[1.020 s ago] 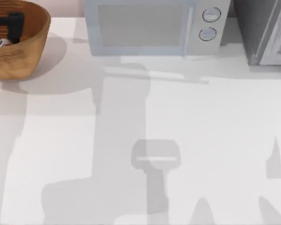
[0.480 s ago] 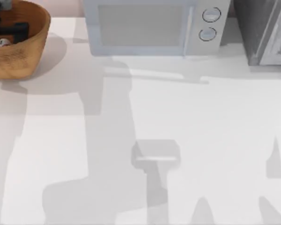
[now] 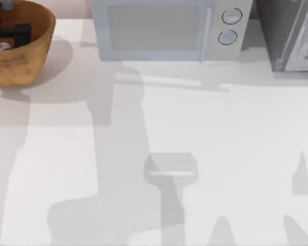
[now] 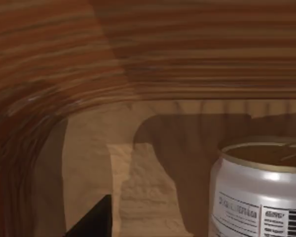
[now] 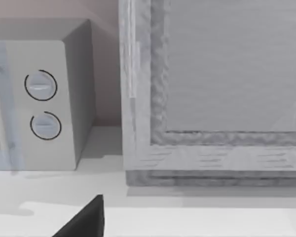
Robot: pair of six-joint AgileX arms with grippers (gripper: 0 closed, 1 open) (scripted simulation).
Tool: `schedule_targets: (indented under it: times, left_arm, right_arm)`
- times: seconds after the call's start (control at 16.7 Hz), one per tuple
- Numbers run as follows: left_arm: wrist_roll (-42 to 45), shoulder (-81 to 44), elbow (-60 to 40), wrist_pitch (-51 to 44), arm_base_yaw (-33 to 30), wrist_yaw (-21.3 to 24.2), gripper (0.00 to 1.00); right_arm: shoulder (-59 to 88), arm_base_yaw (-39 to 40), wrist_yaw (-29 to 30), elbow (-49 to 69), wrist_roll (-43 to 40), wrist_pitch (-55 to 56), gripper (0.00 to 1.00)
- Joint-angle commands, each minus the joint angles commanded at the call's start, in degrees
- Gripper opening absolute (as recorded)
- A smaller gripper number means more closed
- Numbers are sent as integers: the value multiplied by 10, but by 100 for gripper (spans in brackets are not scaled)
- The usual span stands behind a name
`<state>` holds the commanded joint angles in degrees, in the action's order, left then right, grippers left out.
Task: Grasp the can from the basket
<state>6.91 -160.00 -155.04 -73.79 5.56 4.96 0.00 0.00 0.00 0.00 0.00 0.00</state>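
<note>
The left gripper is down inside the basket at the table's far left corner, and the can lies just beside its dark fingers — whether they are apart or closed on anything I cannot tell. In the left wrist view the can stands upright on the basket's floor, close ahead, ribbed wall behind it. The right wrist view faces mainly the big grey box at the right — that arm is parked.

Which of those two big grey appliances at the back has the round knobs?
The pale grey microwave, beside the basket: two round knobs sit on its front. The darker grey box at the right shows none.
</note>
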Motion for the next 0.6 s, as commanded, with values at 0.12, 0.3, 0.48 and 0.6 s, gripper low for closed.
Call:
schedule_targets:
  times: [0.12, 0.3, 0.48, 0.6]
  left_arm:
    - [0, 0, 0, 0, 0, 0, 70]
    - [0, 0, 0, 0, 0, 0, 47]
    - [0, 0, 0, 0, 0, 0, 25]
    - [0, 0, 0, 0, 0, 0, 10]
  right_arm:
    - [0, 0, 0, 0, 0, 0, 100]
    - [0, 0, 0, 0, 0, 0, 100]
    - [0, 0, 0, 0, 0, 0, 100]
    - [0, 0, 0, 0, 0, 0, 100]
